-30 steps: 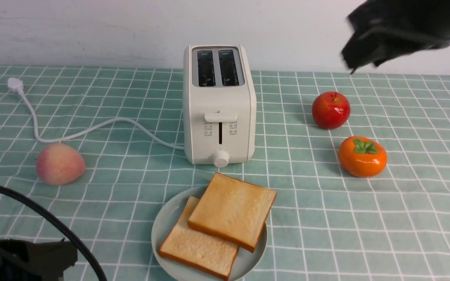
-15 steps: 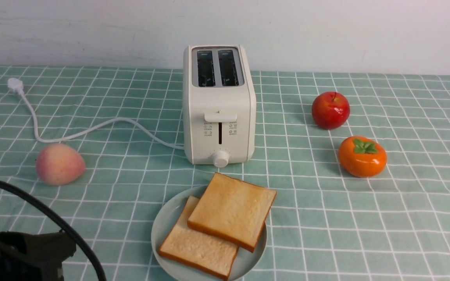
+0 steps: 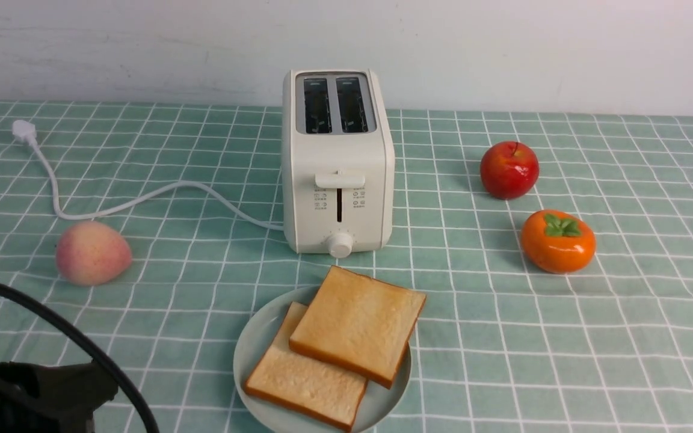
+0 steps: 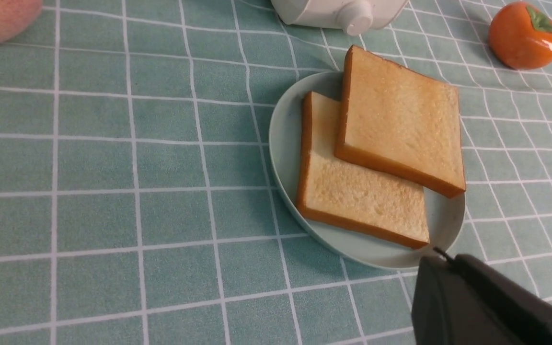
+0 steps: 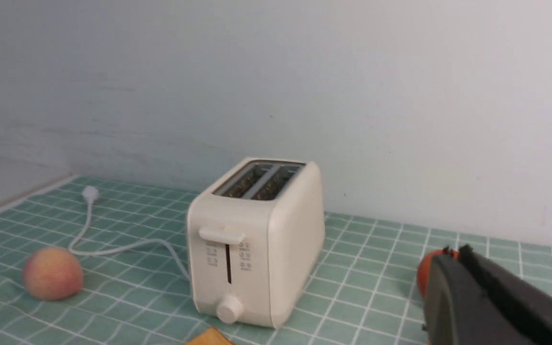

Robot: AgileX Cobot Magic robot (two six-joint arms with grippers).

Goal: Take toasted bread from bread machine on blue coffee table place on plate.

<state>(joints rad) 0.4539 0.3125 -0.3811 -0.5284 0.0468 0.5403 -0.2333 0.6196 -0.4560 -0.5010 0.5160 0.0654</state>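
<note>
Left gripper sits low at the near-left corner, jaws pressed together, gripping nothing. The right gripper is out of the front view, pinched closed and empty too, and that makes sense, because by the look of it there's nothing left to carry. Both pieces of toast lie on the plate, the upper slice propped across the lower one and poking over the right rim, since the plate barely fits one slice flat. The plate sits just near of the toaster at mid-table, a short haul from the slots. Both slots show dark and bare. I'd call this job finished.
</note>
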